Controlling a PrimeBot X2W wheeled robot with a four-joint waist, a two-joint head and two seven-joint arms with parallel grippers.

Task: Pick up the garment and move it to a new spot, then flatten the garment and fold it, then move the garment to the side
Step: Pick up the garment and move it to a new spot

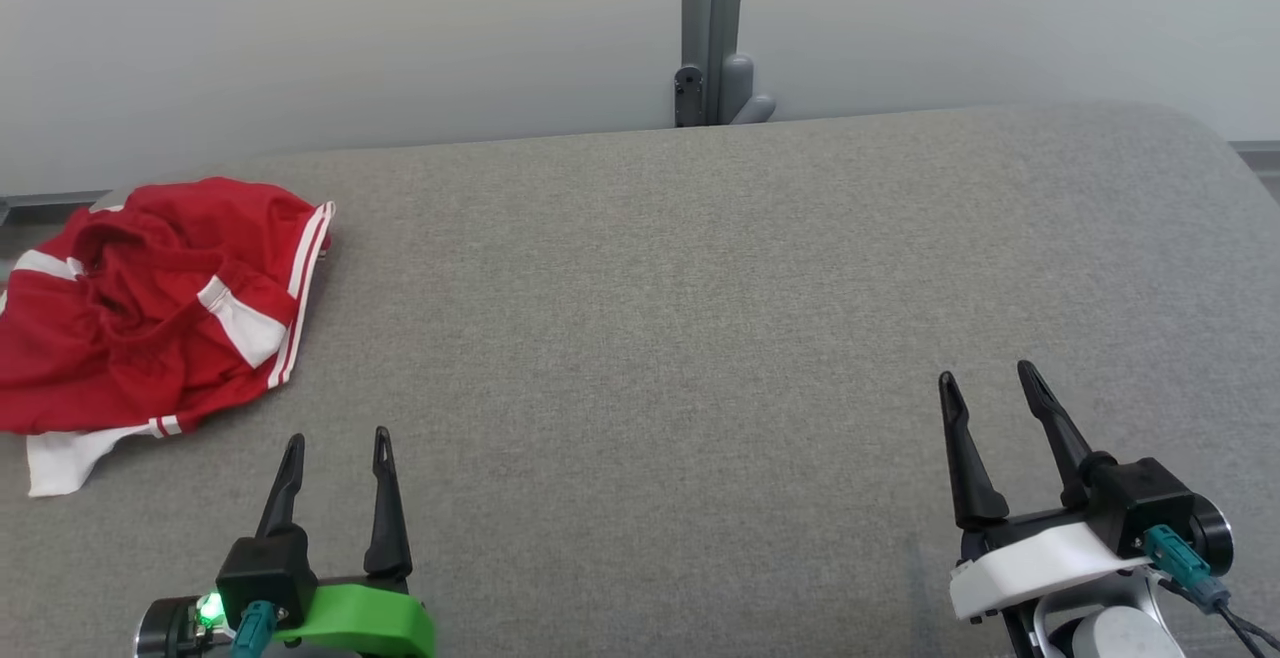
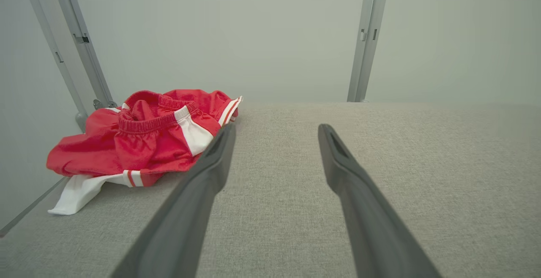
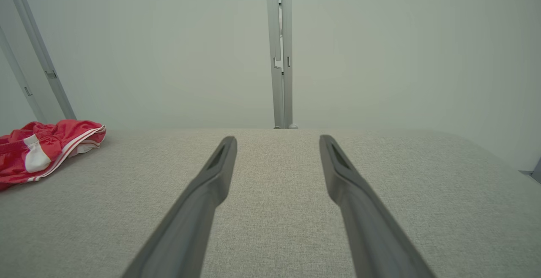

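Note:
The garment (image 1: 150, 313) is a crumpled pair of red shorts with white stripes and panels, lying in a heap at the far left of the grey fabric table (image 1: 700, 338). In the left wrist view the garment (image 2: 139, 143) sits ahead and to the left of my fingers; in the right wrist view the garment (image 3: 42, 151) lies at the left edge. My left gripper (image 1: 337, 441) stands open near the front edge, just right of the heap and apart from it, with nothing held. My right gripper (image 1: 988, 375) is open too, far to the right, with nothing between its fingers.
A pale wall runs behind the table, with a grey vertical post (image 1: 712, 28) and its bracket at the back middle. The table's back right corner (image 1: 1190, 128) is rounded. The garment hangs close to the table's left edge.

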